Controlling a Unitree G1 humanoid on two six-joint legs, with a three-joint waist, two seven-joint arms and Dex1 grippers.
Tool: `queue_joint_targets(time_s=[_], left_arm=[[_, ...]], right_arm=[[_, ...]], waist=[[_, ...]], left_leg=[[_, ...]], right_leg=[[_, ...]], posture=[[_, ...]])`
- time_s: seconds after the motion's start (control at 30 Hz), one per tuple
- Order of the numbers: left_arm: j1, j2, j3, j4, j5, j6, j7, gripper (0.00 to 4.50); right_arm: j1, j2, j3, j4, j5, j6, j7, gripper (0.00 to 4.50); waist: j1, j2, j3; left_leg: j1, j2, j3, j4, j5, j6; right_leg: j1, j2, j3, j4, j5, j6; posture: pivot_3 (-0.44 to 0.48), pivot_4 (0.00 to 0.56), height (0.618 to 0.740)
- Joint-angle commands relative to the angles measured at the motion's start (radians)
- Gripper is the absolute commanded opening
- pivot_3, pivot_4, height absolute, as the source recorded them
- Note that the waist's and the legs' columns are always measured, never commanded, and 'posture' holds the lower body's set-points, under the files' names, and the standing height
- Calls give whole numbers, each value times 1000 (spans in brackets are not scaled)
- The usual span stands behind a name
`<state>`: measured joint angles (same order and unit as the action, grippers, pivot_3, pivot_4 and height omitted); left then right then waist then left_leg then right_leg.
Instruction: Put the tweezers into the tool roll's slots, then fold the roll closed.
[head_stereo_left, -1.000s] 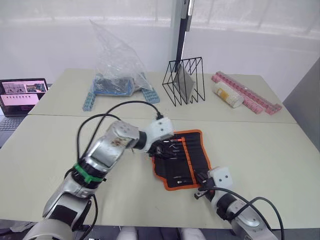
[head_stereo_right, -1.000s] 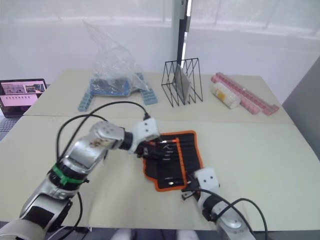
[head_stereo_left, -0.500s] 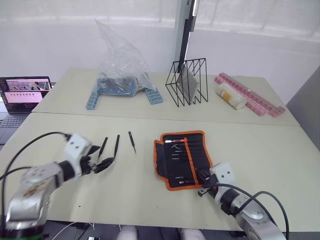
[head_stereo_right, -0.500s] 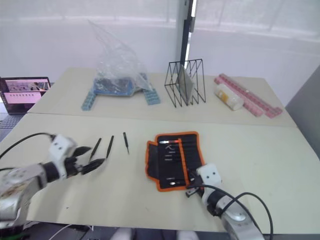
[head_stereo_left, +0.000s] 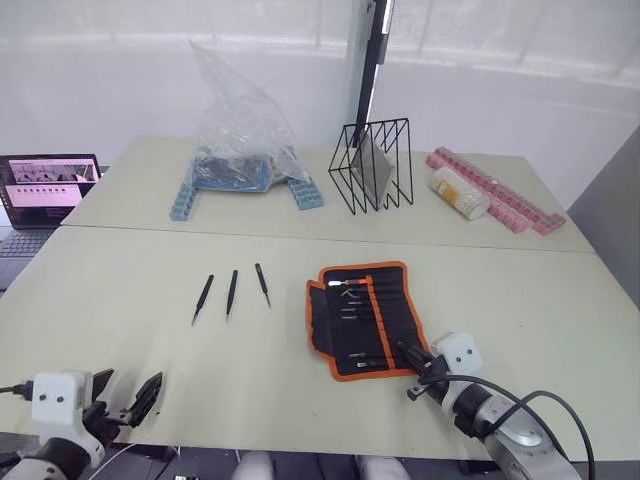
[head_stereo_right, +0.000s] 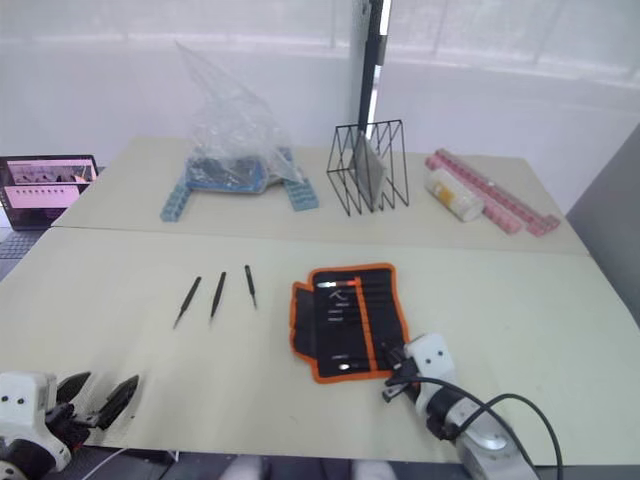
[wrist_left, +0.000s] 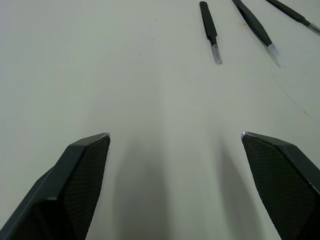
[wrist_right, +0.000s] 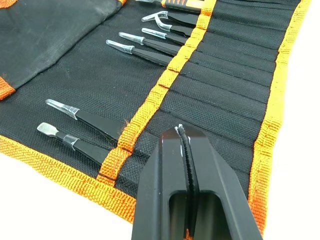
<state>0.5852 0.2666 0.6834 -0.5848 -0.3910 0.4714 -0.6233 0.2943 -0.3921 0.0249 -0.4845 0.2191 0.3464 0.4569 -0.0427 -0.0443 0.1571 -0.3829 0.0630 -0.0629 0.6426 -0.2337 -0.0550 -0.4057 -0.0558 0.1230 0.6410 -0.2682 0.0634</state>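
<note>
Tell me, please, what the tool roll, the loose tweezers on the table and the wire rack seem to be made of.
The tool roll looks like black woven fabric with orange webbing trim; the weave shows clearly. The loose tweezers look like matte black coated metal, perhaps plastic, with clear, probably plastic caps on their tips. The wire rack looks like thin black metal wire, likely painted.

left gripper (head_stereo_left: 125, 400) withdrawn from tool roll (head_stereo_left: 365, 318) to table's near edge.
</note>
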Motion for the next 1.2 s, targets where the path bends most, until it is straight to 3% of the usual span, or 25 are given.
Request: queue_joint_targets(time_s=[0.03,0.43,0.8,1.2], left_arm=[[74,-36,2,-38,0,-81,18,4475],[44,11,-60,-25,-24,-95,73,4475],[-290,136,-277,175,62,29,172,4475],[-528,158,-429,358,156,94,260,4475]], right_arm=[[5,-12,-13,22,3,-6,12,0],[-3,-5,-11,33,-1,-12,16,0],[-17,16,0,28,-8,-8,-6,0],[-35,23,1,2,-7,6,-38,0]], waist=[[-2,0,0],[-1,-2,0],[-2,-3,0],[16,9,-3]], left_leg=[[0,0,0,0,0,0],[0,0,0,0,-1,-1],[0,0,0,0,-1,-1],[4,-2,0,0,0,-1]], right_leg=[[0,0,0,0,0,0],[-1,0,0,-1,0,0],[0,0,0,0,0,0],[4,0,1,1,1,1]], posture=[[0,150,718],[0,150,718],[0,150,718],[0,150,718]])
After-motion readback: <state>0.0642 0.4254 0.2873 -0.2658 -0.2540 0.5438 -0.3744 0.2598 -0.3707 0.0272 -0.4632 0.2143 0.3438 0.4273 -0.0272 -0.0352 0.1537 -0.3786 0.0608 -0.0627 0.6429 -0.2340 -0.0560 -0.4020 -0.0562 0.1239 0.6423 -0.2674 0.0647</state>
